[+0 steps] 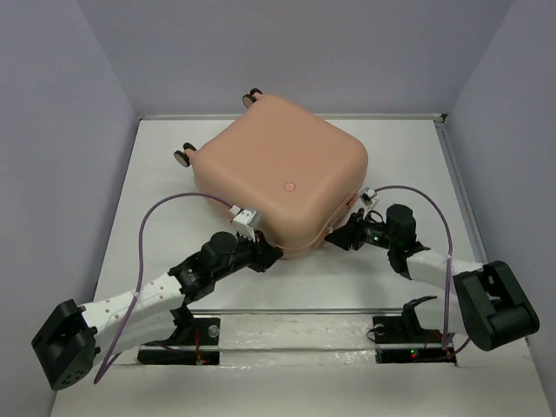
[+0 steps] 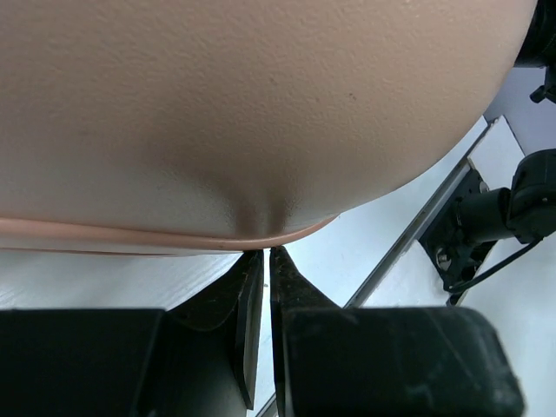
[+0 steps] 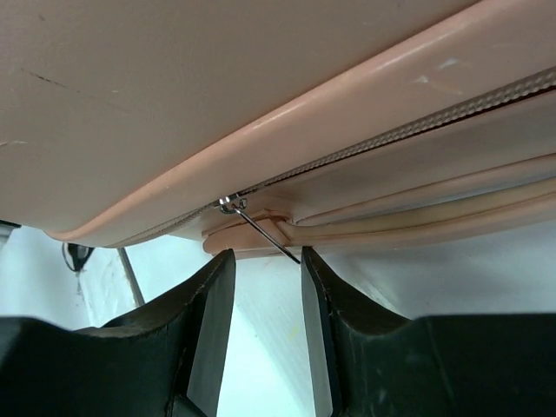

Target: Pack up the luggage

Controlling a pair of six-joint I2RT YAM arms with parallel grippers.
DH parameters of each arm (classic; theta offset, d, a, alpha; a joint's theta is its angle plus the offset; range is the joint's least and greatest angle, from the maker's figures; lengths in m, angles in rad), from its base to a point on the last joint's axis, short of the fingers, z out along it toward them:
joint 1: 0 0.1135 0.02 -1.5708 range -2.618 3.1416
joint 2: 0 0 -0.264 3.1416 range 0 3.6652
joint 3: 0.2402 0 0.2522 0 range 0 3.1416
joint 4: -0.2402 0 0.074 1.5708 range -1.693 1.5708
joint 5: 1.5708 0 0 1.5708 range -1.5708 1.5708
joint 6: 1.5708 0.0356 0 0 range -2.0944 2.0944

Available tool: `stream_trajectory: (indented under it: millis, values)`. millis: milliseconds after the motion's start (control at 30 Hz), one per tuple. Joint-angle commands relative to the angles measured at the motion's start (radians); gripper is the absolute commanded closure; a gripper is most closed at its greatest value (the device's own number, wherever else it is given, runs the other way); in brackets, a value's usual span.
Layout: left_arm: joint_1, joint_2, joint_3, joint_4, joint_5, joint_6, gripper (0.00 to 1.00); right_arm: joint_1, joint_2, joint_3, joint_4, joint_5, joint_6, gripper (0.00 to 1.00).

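Note:
The peach-pink luggage (image 1: 282,174) lies closed and flat on the table, wheels toward the back left. My left gripper (image 1: 276,254) is shut and empty, its tips against the near corner of the shell (image 2: 261,130). My right gripper (image 1: 337,240) is open at the luggage's right near side. In the right wrist view its fingers (image 3: 221,287) stand just below the zipper seam (image 3: 391,139), and the thin metal zipper pull (image 3: 261,233) hangs down to the tip of the right finger, not clamped.
Two caster wheels (image 1: 183,155) show at the luggage's back left. White table (image 1: 408,165) with walls on three sides. A raised rail (image 1: 295,311) runs across the near edge by the arm bases. Purple cables loop over both arms.

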Motion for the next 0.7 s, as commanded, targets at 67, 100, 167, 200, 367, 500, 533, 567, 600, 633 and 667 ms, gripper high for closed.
stream_trajectory:
  millis: [67,100,167,200,367,500,533,567,600,633,667]
  values:
    - [-0.008,0.003,0.045,0.069,-0.015,0.019,0.81,0.021,-0.149,0.044,-0.059,0.102,-0.086,0.55]
    - [-0.006,0.004,0.047,0.069,-0.016,0.019,0.81,0.021,-0.166,0.045,-0.088,0.134,-0.098,0.55]
    - [-0.006,0.012,0.048,0.069,-0.015,0.022,0.81,0.021,-0.191,0.049,-0.104,0.167,-0.103,0.55]
    - [-0.006,0.014,0.050,0.069,-0.016,0.022,0.81,0.021,-0.194,0.052,-0.117,0.191,-0.114,0.55]
    - [-0.006,0.009,0.047,0.071,-0.016,0.015,0.81,0.021,-0.149,0.090,-0.127,0.165,-0.132,0.55]
    - [-0.006,0.000,0.045,0.071,-0.018,0.012,0.81,0.021,-0.120,0.101,-0.121,0.138,-0.131,0.55]
    - [-0.008,-0.002,0.044,0.071,-0.021,0.012,0.81,0.021,-0.119,0.099,-0.118,0.124,-0.129,0.55]
    - [-0.006,0.001,0.045,0.071,-0.022,0.012,0.81,0.021,-0.117,0.099,-0.115,0.115,-0.126,0.55]
    - [-0.006,0.003,0.045,0.073,-0.024,0.012,0.81,0.021,-0.114,0.096,-0.108,0.101,-0.123,0.55]
    - [-0.006,0.009,0.047,0.077,-0.028,0.010,0.81,0.021,-0.103,0.090,-0.084,0.084,-0.109,0.55]
    - [-0.008,0.012,0.048,0.079,-0.030,0.008,0.81,0.021,-0.094,0.087,-0.069,0.076,-0.105,0.56]
